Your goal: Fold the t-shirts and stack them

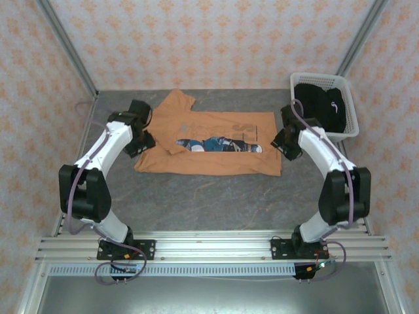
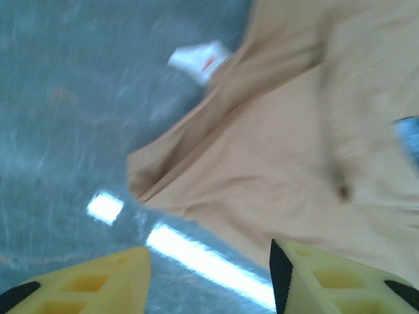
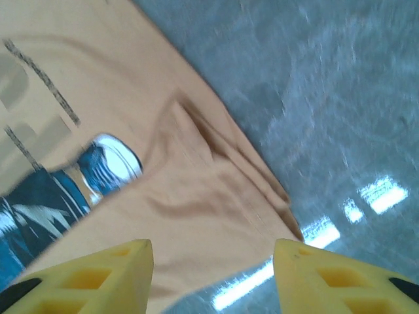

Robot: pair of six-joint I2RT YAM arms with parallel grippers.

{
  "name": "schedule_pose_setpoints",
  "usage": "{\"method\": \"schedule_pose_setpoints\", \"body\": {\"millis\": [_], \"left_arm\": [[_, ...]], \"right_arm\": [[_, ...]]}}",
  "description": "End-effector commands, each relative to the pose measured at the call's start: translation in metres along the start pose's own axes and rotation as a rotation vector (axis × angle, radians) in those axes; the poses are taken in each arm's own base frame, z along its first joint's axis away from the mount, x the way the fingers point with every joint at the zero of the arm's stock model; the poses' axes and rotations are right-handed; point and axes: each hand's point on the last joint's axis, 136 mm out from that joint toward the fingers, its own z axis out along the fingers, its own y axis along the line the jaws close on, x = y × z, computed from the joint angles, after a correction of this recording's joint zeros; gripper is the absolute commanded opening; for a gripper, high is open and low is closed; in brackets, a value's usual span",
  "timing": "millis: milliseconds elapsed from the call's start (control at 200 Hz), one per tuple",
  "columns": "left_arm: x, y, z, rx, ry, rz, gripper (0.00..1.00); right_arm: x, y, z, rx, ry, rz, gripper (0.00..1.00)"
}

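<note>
A: What is hard to make out?

B: Most of the print (image 1: 219,144) on the orange t-shirt (image 1: 209,163). Orange cloth is folded over it from the near side, so a narrow blue-and-white strip is all that shows. The wrist views are blurred. Each cuts off its yellow fingers (image 2: 98,281) at the bottom edge.

A: And the container?

B: A white slotted basket (image 1: 351,121) sits at the far right of the tabletop (image 1: 209,196). The black t-shirt (image 1: 317,104) lies bunched inside it, with a white mark (image 1: 336,108) facing up.

A: Any writing?

B: Grey block lettering (image 3: 19,85) shows faintly on the orange cloth, but it cannot be read. A small white tag (image 2: 196,59) with a red speck lies at the shirt's edge, too blurred to read.

A: Where is the orange shirt?

B: Flat on the tabletop between the arms, one sleeve pointing to the far side.

A: The jaws?

B: The left jaws stand apart over the shirt's left edge, holding nothing. The right jaws stand apart over its right corner, also empty.
</note>
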Motion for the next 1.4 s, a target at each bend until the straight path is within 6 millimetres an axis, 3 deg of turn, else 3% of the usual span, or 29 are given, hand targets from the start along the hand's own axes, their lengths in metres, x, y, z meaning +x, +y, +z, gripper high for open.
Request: {"method": "schedule_pose_setpoints", "body": {"millis": [0, 235, 370, 485, 635, 806, 951, 1151, 1246, 1341, 1396], "left_arm": [[0.021, 0.007, 0.028, 0.033, 0.130, -0.082, 0.55], [0.025, 0.036, 0.063, -0.092, 0.173, -0.098, 0.58], [0.010, 0.030, 0.076, -0.082, 0.126, -0.114, 0.58], [-0.004, 0.025, 0.086, -0.097, 0.096, -0.113, 0.53], [-0.016, 0.031, 0.093, -0.156, 0.063, -0.106, 0.35], [-0.024, 0.055, 0.090, -0.246, 0.021, -0.128, 0.00], [-0.018, 0.073, 0.081, -0.280, 0.027, -0.138, 0.00], [0.021, 0.096, 0.069, -0.289, 0.078, -0.151, 0.00], [0.039, 0.104, 0.067, -0.284, 0.104, -0.163, 0.00], [0.049, 0.108, 0.066, -0.282, 0.119, -0.163, 0.00], [0.052, 0.107, 0.063, -0.273, 0.129, -0.162, 0.10]], "right_arm": [[0.024, -0.014, 0.012, -0.004, 0.038, -0.013, 0.55], [0.047, -0.036, 0.034, 0.029, 0.093, -0.012, 0.61], [0.050, -0.044, 0.047, 0.052, 0.103, 0.009, 0.61], [0.047, -0.045, 0.057, 0.066, 0.094, 0.014, 0.59], [0.037, -0.038, 0.073, 0.079, 0.086, 0.006, 0.44], [0.027, -0.037, 0.074, 0.121, 0.063, 0.001, 0.11], [0.037, -0.053, 0.055, 0.177, 0.088, -0.016, 0.00], [0.078, -0.085, 0.041, 0.219, 0.190, -0.051, 0.02], [0.095, -0.091, 0.042, 0.209, 0.238, -0.050, 0.13], [0.096, -0.094, 0.039, 0.211, 0.229, -0.050, 0.27], [0.092, -0.095, 0.034, 0.219, 0.215, -0.048, 0.33]]}}
